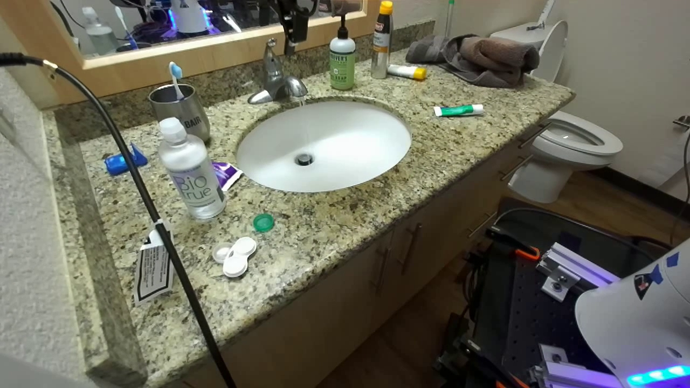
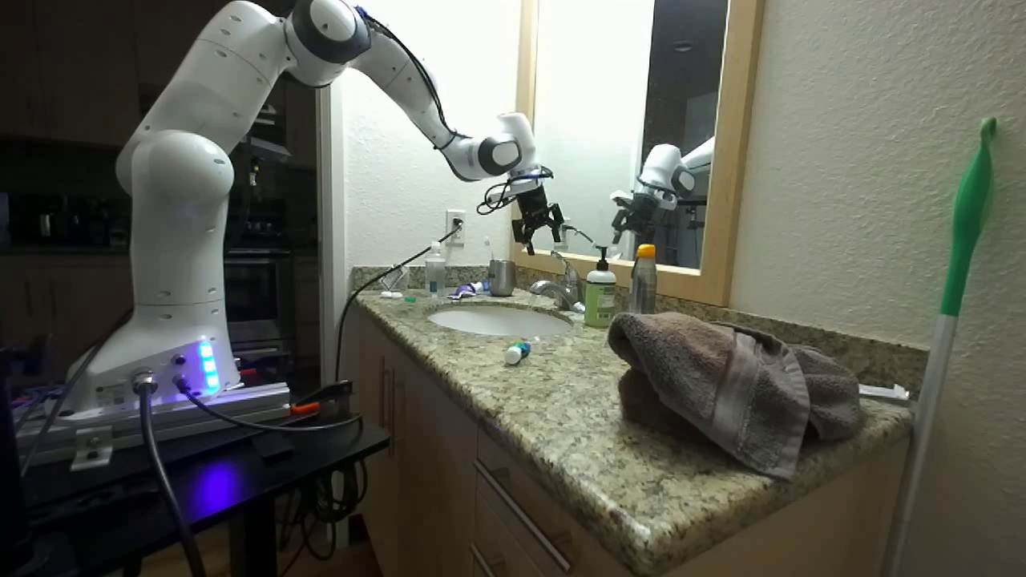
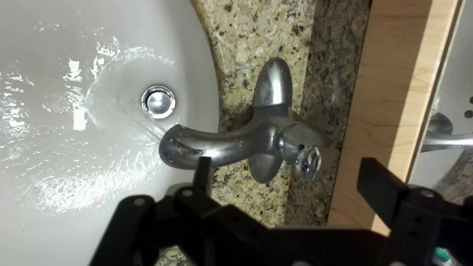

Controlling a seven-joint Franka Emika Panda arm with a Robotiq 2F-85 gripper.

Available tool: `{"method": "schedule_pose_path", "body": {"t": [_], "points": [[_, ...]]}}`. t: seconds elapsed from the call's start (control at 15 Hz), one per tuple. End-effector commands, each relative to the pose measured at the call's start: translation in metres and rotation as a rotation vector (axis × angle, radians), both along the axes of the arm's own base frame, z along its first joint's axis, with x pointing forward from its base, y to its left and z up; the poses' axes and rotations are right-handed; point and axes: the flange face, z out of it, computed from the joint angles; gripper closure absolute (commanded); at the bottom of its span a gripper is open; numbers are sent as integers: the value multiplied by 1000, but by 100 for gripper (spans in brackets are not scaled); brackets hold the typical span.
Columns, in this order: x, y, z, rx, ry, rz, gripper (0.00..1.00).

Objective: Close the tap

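Inspecting the tap [image 3: 258, 136] in the wrist view, I record a thin stream of water [image 3: 146, 123] leaving its spout [image 3: 207, 147]; I judge the tap open and the task not yet done. The tap lies below the end effector [image 2: 543, 243], and its lever handle [image 3: 303, 140] appears the nearest part. The spout's long axis reaches out over the basin [image 1: 356, 156], roughly parallel to the line joining my two fingers [image 3: 202, 177]. The lever handle's tip rises toward the end effector and shows within the gap between those fingers; the coming move turns on that. I expect pressing the lever handle down should stop the flow, if the tip is met squarely.

End effector condition: fingers spread wide, nothing held. Contact with the lever handle is not evident.

Surroundings: one finger overlaps the wooden mirror frame [image 3: 384, 111] in the wrist view; touching or apart, I cannot tell, and I rate a scrape there the chief risk. In an exterior view, a gray towel [image 2: 721, 369] lies on the table [image 2: 561, 409], below and well apart from the end effector; toward it, nearer, stands a green soap bottle [image 2: 600, 300], and on the opposite side a metal cup [image 2: 502, 280].
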Motion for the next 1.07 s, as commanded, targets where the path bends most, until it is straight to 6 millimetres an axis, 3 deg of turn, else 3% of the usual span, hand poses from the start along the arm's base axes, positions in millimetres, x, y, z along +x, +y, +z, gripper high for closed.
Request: {"method": "schedule_pose_path", "body": {"t": [0.0, 0.33, 0.73, 0.87, 1.0], "points": [[10, -6, -15, 34, 17, 0, 0], [9, -13, -39, 37, 99, -65, 0], [0, -24, -33, 79, 316, -173, 0], [-10, -21, -42, 125, 438, -176, 0], [-8, -22, -41, 110, 421, -196, 0]]}}
